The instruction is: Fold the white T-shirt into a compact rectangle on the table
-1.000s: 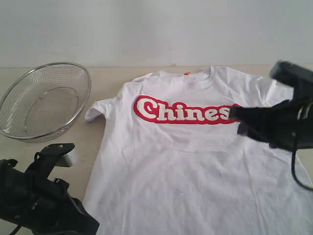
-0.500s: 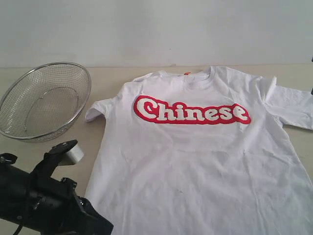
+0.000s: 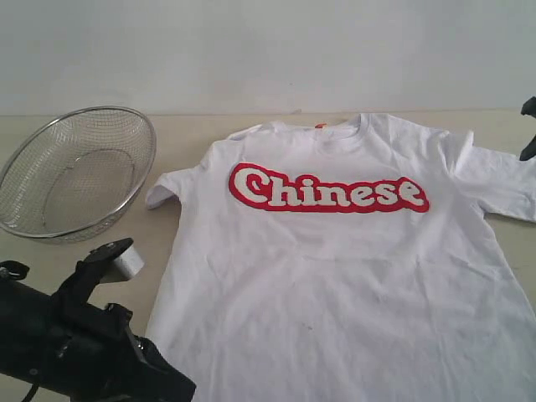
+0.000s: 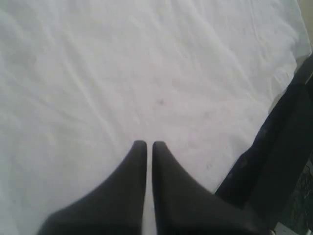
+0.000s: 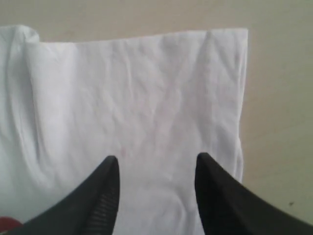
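Note:
The white T-shirt point(image 3: 335, 276) lies spread flat, front up, on the table point(image 3: 184, 142), with a red "Chinese" band point(image 3: 328, 190) across the chest and an orange neck tag point(image 3: 319, 126). My left arm point(image 3: 84, 347) sits low beside the shirt's lower left side. Its gripper point(image 4: 146, 145) is shut with nothing in it, just above plain white shirt cloth point(image 4: 146, 73). My right gripper point(image 5: 156, 159) is open over the shirt's right sleeve point(image 5: 146, 98) and holds nothing. In the exterior view only a dark piece of the right arm point(image 3: 528, 127) shows at the right edge.
A round wire-mesh basket point(image 3: 75, 172) stands at the back left of the table, apart from the shirt's left sleeve point(image 3: 167, 188). Bare beige tabletop point(image 5: 279, 98) borders the right sleeve. A dark strip point(image 4: 279, 161) runs past the shirt's hem in the left wrist view.
The right arm, which reached over the chest lettering, has pulled back to the right edge of the exterior view. The left arm has edged slightly right toward the shirt.

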Motion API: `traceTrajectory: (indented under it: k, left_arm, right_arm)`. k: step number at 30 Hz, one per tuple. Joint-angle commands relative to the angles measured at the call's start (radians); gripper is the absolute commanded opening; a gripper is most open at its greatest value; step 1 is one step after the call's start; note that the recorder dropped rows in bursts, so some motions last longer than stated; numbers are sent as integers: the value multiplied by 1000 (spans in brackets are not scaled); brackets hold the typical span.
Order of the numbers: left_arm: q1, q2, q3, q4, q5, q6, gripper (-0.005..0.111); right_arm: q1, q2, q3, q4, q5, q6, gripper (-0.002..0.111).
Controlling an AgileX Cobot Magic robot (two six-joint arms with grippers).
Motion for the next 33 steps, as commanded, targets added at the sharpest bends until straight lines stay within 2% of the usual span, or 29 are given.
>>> traceTrajectory:
  k: [1,24,25,27,28,32,33]
  left_arm:
    - [-3,-6,2,-9,5,6,5]
    - [-3,-6,2,-16,3,6,5]
    - [-3,-6,2,-16,3,6,5]
    - [-3,-6,2,-16,3,6,5]
    - [-3,-6,2,-16,3,6,5]
    - [-3,-6,2,-16,3,6,5]
    - [-3,-6,2,-16,3,6,5]
  right_arm:
    - [-34,38,-57,-71,-4,11,43]
    - [-30,155,-65,-36,-42,-72,43]
    - [-25,155,-65,-36,-41,-76,41]
    - [-12,155,-65,-34,-21,-87,25]
    - [-7,155,-65,-31,-16,-93,22]
    - [11,155,-65,-31,-1,-103,21]
    - [13,155,-65,-31,-1,-103,18]
